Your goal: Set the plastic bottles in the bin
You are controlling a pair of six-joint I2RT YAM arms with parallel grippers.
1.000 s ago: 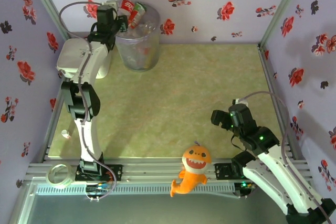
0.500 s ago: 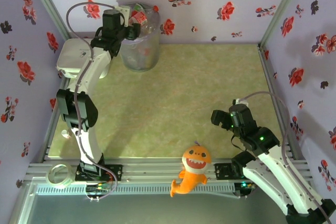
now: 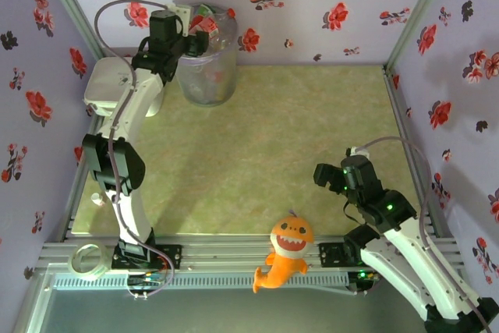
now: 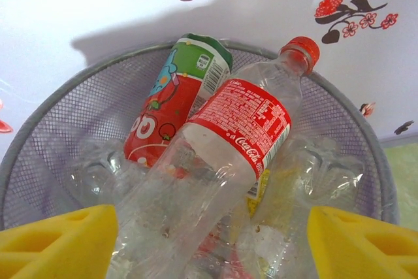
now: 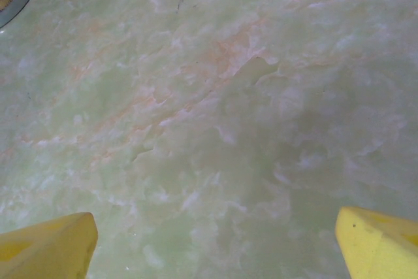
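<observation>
Yellow fingers (image 5: 46,246) of the right gripper (image 5: 215,243) are standing wide open, holding nothing, hovering low over the bare table (image 5: 215,96) at the front right. An orange plush shark (image 3: 287,251) is lying on the front rail, and a tape roll (image 3: 88,261) is sitting at the front left corner. The table is showing a pale green, marbled surface, and lilac walls (image 3: 327,5) printed with red flowers are closing it in on three sides. At the far left a white box (image 3: 109,87) is sitting just beside the bin (image 3: 207,76), a grey see-through tub standing against the back wall. The left gripper (image 3: 185,35) is hanging over its rim, its fingers (image 4: 59,243) spread apart and gripping nothing. Inside, the bottles (image 4: 196,220) are lying piled. A clear bottle (image 4: 241,122) with a red label and red cap is resting on top, a second bottle (image 4: 176,102) with a red and green wrap is lying beside it, and crumpled clear ones (image 4: 320,168) are lying beneath.
</observation>
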